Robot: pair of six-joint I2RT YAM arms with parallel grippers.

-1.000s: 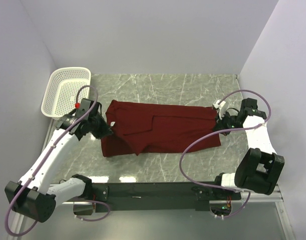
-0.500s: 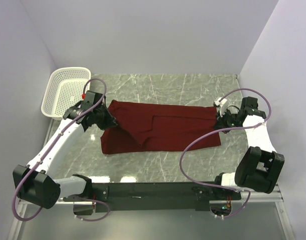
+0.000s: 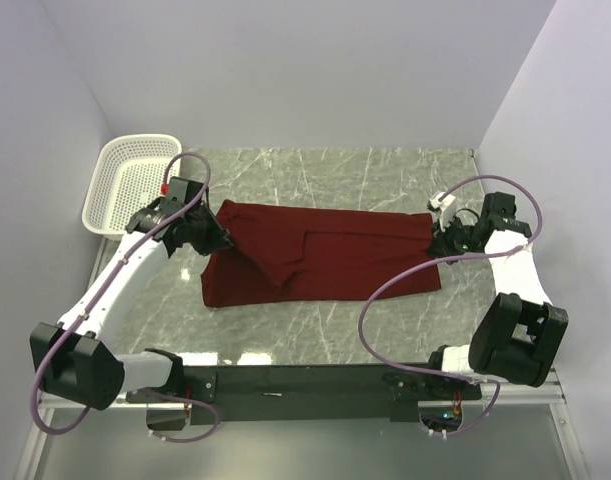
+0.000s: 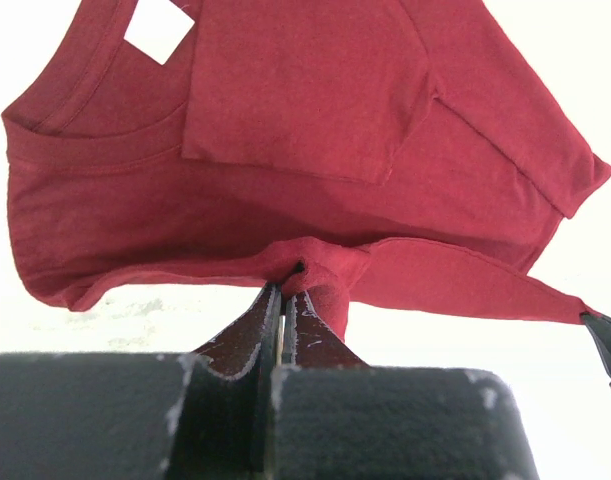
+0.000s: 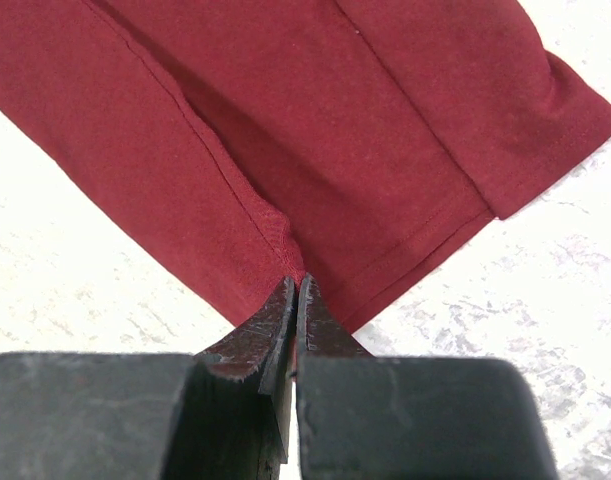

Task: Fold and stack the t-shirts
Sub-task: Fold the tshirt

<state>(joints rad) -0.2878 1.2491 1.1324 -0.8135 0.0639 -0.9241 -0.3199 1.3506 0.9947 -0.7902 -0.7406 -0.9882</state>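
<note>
Marble table (image 3: pixel 365 170): it carries every item shown. The walls around it are plain.

Maroon t-shirt (image 3: pixel 335 262): it lies on the table, stretched between the two tools. Its long axis runs from one gripper to the other, across the table. The neck end is at the left tool and the hem end at the right. One lengthwise flap is folded over the body.

White perforated basket (image 3: pixel 130 185): it stands beyond and outboard of the left tool, near it but apart from the cloth.

Purple cable (image 3: pixel 405 280): it hangs from the right arm. In the top view it loops across the near corner of the shirt just inboard of the right tool and hides a strip of fabric.

Left gripper (image 4: pixel 285 290): the fingers are pressed together, pinching a bunched edge of the shirt at the neck end. The cloth spreads away ahead of the tips.

Right gripper (image 5: pixel 295 288): the fingers are pressed together on the hem edge, and the seam runs diagonally away from the tips.

Neck label (image 4: pixel 158 28): small and white, it sits inside the collar, ahead of the left tool and to its left.
</note>
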